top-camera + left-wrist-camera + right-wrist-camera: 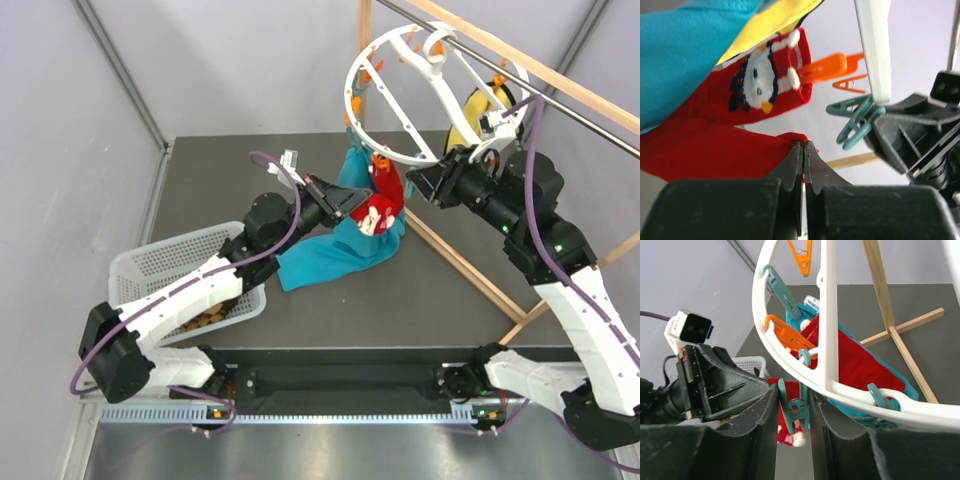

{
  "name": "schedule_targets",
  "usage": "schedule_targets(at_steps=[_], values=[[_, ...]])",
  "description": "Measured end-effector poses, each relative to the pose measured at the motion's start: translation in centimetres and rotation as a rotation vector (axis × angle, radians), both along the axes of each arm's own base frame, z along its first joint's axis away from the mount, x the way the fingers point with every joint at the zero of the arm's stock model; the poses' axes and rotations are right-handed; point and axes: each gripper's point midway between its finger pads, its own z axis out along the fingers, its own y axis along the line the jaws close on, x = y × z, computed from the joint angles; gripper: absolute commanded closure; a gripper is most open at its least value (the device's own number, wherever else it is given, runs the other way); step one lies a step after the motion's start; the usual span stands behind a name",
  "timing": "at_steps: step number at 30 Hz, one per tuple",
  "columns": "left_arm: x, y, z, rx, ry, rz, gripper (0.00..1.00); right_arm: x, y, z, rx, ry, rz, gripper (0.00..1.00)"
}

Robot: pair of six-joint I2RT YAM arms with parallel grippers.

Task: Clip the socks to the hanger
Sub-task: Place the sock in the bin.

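The white ring hanger (362, 62) hangs by its hook from the rail, with orange and teal clips round its rim (760, 330). My left gripper (804, 144) is shut on the edge of a red sock (700, 150), held up just under the rim (375, 218). A second red sock (765, 80) with a white figure hangs from an orange clip (822, 67). My right gripper (794, 395) is shut on a teal clip (799, 410) on the rim, pressing its handles together, right beside the left gripper (350, 203).
A long teal cloth (330, 255) hangs from the hanger down onto the dark table. A white mesh basket (160, 265) with more socks sits at the left. The wooden frame (470, 265) and metal rail (560, 110) stand at the right, with a yellow cloth (470, 110) behind the ring.
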Motion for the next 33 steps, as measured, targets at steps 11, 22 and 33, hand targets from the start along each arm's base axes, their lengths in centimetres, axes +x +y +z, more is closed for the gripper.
schedule_targets(at_steps=[11, 22, 33], values=[[0.7, -1.7, -0.6, 0.081, -0.006, -0.014, 1.0, -0.2, 0.0, 0.2, 0.019, 0.004, 0.0, 1.0], [-1.9, 2.1, -4.3, 0.428, -0.075, 0.036, 1.0, 0.1, -0.5, -0.1, -0.011, -0.001, -0.023, 1.0], [-5.2, 21.5, -8.4, 0.889, 0.157, 0.55, 1.0, 0.3, -0.9, -0.3, -0.048, -0.016, -0.037, 1.0]])
